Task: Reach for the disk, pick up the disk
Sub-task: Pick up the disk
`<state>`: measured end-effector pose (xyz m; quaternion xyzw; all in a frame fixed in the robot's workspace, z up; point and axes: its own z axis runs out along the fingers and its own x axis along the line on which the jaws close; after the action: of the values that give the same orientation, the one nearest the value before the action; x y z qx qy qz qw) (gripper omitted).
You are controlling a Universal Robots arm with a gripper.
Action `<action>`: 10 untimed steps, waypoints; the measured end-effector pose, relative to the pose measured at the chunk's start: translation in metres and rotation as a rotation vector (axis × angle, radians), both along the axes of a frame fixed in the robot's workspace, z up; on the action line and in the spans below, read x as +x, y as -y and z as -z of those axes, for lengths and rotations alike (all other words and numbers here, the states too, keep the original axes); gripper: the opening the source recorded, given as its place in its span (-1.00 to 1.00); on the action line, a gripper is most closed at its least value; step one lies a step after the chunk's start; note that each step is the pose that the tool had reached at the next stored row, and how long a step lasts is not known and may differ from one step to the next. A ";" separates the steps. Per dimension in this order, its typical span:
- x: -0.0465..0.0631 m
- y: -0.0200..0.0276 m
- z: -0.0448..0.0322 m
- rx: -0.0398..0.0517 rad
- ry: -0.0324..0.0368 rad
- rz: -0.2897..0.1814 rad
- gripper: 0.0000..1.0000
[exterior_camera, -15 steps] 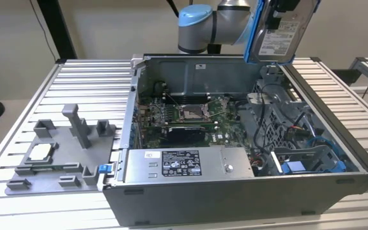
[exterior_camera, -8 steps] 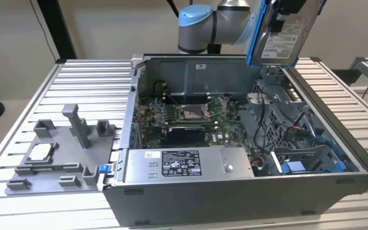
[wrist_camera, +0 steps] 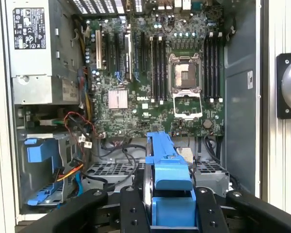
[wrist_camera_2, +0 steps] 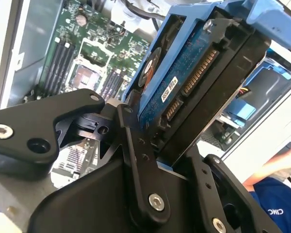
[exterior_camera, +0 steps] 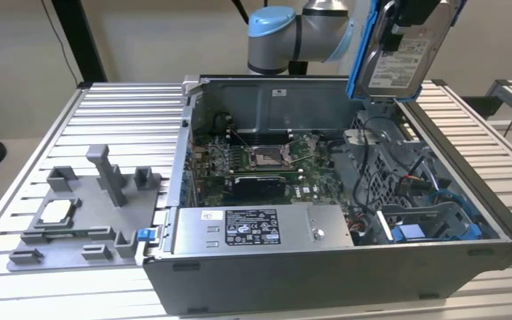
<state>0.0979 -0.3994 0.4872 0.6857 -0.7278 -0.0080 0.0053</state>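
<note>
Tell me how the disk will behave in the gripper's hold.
The disk, a metal slab in a blue frame, should stay stiff, not sag. It looks dense, probably heavy for its size. Held on edge by the gripper, the smooth frame might slip, and its bare circuit board looks fragile.

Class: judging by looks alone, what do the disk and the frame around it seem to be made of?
The disk: apparently metal, a dull silver-grey body under a white label. Its carrier frame: probably moulded plastic, uniformly bright blue with a smooth, slightly glossy surface. The gripper holds the disk.

Disk [exterior_camera: 405, 57] silver, blue-framed; motherboard [wrist_camera: 150, 82] green; jaws black
</note>
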 end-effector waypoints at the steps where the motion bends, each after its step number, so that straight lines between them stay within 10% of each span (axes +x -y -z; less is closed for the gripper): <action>1: 0.000 0.0022 0.0000 0.0000 0.0000 0.000 -1.00; 10: 0.001 0.0236 0.0003 0.0001 0.0000 0.000 -1.00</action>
<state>0.0985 -0.4231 0.4869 0.6857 -0.7278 -0.0081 0.0052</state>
